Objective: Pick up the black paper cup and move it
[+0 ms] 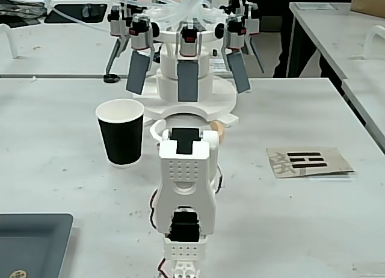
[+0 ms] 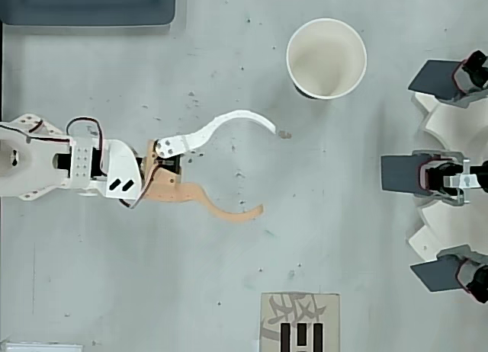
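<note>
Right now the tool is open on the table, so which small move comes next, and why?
Probably swing the tool toward the black paper cup, upward in the overhead view. The cup stands upright and untouched, off to one side of the open jaws rather than between them, so reaching straight ahead would likely miss it.

The black paper cup (image 1: 121, 133), white-rimmed and white inside, stands upright and empty on the grey table (image 1: 289, 218)
</note>
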`<action>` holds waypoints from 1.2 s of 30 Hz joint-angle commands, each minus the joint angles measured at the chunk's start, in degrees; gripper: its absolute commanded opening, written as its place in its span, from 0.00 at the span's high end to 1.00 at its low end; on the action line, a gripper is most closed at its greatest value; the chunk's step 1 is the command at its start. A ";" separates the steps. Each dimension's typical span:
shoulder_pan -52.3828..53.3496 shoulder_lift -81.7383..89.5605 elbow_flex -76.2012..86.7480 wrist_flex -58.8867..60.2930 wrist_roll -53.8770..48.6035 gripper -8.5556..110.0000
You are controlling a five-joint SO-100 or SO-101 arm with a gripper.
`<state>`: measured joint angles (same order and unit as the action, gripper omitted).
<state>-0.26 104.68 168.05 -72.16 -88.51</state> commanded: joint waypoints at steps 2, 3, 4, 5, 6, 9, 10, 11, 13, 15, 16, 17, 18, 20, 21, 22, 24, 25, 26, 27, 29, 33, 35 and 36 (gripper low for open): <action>-0.09 2.20 1.14 -3.16 0.97 0.63; -0.18 2.20 1.85 -3.78 0.97 0.62; -0.53 2.20 2.64 -4.22 0.97 0.62; -0.88 2.20 3.25 -4.57 0.97 0.61; -1.49 2.20 3.69 -4.83 0.97 0.61; -4.04 1.93 4.31 -5.10 1.05 0.60; -5.01 1.76 4.31 -5.10 0.97 0.59; -5.98 1.49 4.31 -5.10 0.88 0.59; -7.65 0.97 4.31 -5.10 0.62 0.59; -9.05 0.53 4.31 -5.10 0.53 0.58; -9.67 0.35 4.31 -5.10 0.53 0.58; -10.20 0.09 4.31 -5.10 0.53 0.58; -10.72 -0.18 4.22 -5.36 0.44 0.57; -11.78 -0.97 4.04 -6.06 0.35 0.57; -12.22 -1.32 3.87 -6.24 0.26 0.57; -12.66 -1.67 3.60 -6.24 0.26 0.56; -13.10 -2.99 2.81 -6.24 -0.09 0.56; -13.27 -3.87 2.02 -6.24 -0.35 0.55; -13.54 -4.66 1.14 -6.24 -0.44 0.55; -13.80 -5.63 0.18 -6.24 -0.44 0.54; -14.68 -7.73 -2.11 -6.24 -0.44 0.54; -16.44 -12.48 -7.12 -6.15 -0.79 0.54; -17.31 -15.03 -10.20 -6.06 -0.79 0.54; -17.58 -16.35 -11.78 -5.98 -0.79 0.54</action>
<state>-16.96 89.47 161.63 -77.34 -88.95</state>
